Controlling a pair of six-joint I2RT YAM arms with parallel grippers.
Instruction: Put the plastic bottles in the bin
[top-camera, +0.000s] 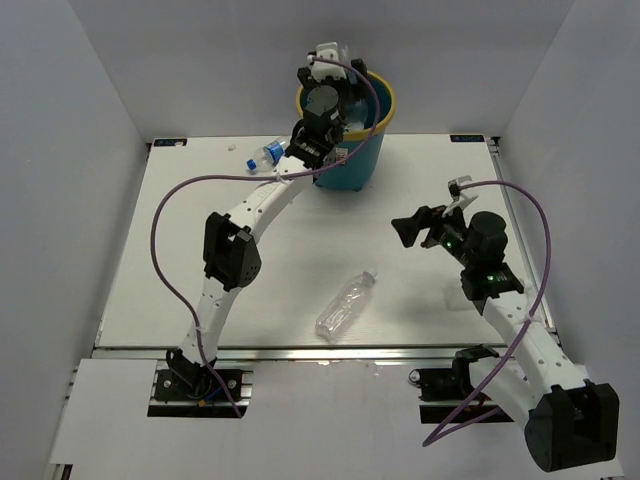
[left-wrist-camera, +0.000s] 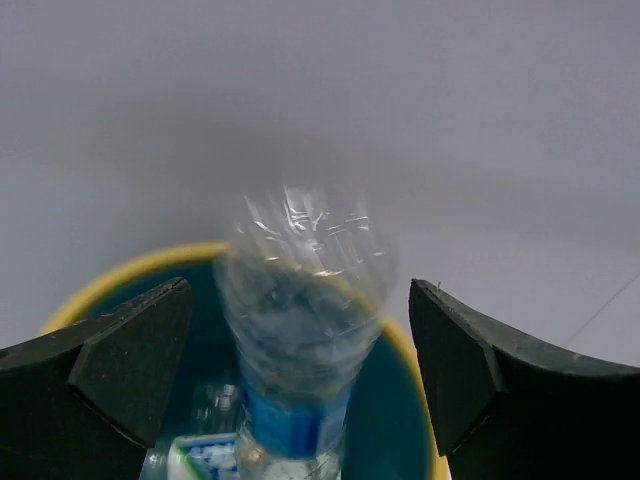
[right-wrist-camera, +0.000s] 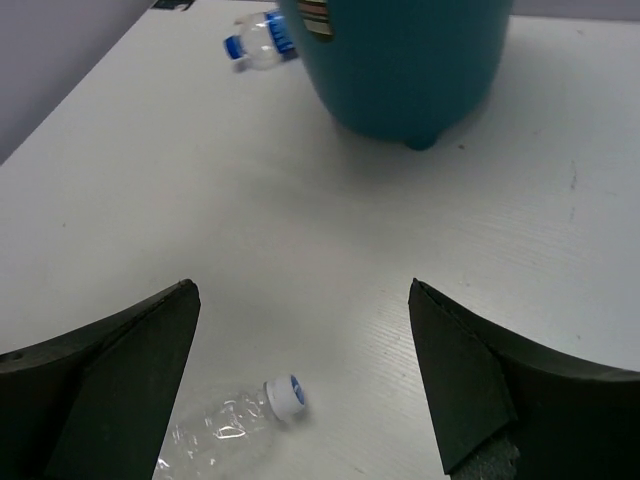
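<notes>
left of the bin, toward the far side of the white tabletop (top-camera: 330, 230), a small clear plastic bottle with a blue label and blue cap (top-camera: 265, 157) lies on its side, just beside the bin's wall.

the left hand (left-wrist-camera: 300, 290) hangs over the round teal plastic bin with a yellow rim (top-camera: 358, 160), its two black fingers (left-wrist-camera: 120, 360) spread wide. between them is a blurred clear bottle with a blue label band (left-wrist-camera: 300, 340), base toward the wrist camera. there is a gap on each side of it, so neither finger touches it. its lower end sits within the ring of the rim. deeper in the bin a labelled bottle (left-wrist-camera: 205, 455) shows dimly.

near the middle of the tabletop, a crumpled clear unlabelled bottle (top-camera: 345, 305) lies on its side, well apart from the bin, its cap pointing toward the far right.

further right, the right hand (top-camera: 405, 232) hovers above the tabletop, pointing toward the bin. it is open wide with nothing between its fingers (right-wrist-camera: 470, 380). in its wrist view the crumpled bottle lies low and to the left, clear of both fingers.
</notes>
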